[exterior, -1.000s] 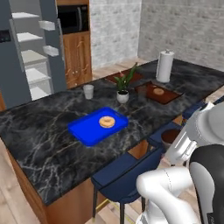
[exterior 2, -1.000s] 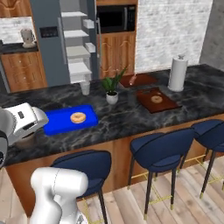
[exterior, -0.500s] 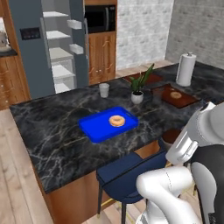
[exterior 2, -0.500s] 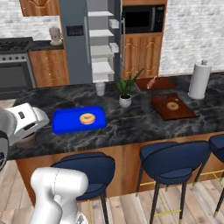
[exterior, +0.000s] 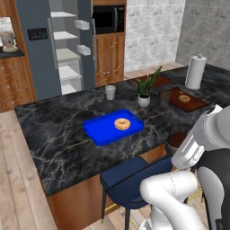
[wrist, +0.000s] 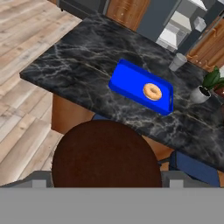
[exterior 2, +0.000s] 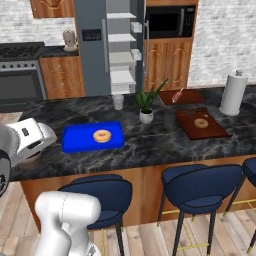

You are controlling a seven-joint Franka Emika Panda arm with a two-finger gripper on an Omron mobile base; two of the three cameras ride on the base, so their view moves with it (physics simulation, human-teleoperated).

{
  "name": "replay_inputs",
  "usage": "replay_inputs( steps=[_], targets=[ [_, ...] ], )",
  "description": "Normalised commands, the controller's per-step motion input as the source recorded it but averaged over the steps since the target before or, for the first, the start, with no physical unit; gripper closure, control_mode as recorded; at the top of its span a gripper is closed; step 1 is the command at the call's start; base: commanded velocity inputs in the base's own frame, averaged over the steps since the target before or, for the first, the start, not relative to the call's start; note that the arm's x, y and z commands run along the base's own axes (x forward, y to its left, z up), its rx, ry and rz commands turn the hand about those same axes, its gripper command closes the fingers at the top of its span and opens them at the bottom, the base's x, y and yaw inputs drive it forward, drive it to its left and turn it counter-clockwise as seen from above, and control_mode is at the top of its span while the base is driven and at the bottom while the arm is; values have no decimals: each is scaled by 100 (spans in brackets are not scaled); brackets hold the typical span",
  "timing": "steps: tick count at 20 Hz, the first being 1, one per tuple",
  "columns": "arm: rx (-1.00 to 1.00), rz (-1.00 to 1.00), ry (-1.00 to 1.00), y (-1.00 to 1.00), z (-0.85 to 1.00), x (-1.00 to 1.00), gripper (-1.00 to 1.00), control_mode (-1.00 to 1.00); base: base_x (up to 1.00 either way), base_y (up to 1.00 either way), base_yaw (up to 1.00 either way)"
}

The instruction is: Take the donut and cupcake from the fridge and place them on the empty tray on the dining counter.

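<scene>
The tool [wrist: 107,186] is spread wide around the cupcake [wrist: 106,154], apparently gripping it, brown top toward the camera. The blue tray [exterior: 113,127] lies on the table [exterior: 67,134], long axis along the table's length, holding the donut [exterior: 121,123].

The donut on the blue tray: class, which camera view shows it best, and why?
The hand view: the donut looks largest there, its hole clear, on the blue tray. The right base view and the left base view show it smaller.
</scene>
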Motion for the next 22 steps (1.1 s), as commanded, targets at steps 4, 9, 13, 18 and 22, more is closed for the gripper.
replay_inputs(
  steps=[4, 9, 13, 18, 22],
  targets=[
    [0, 0, 0, 0, 0, 0, 100, 100, 24, 0, 0],
    [0, 0, 0, 0, -4, 12, 100, -100, 3, 0, 1],
    [7, 3, -7, 0, -4, 72, 100, -100, 0, 0, 0],
    [6, 1, -6, 1, 0, 76, 100, -100, 0, 0, 0],
    [0, 0, 1, 13, -3, 66, 100, -100, 0, 0, 0]
  ],
)
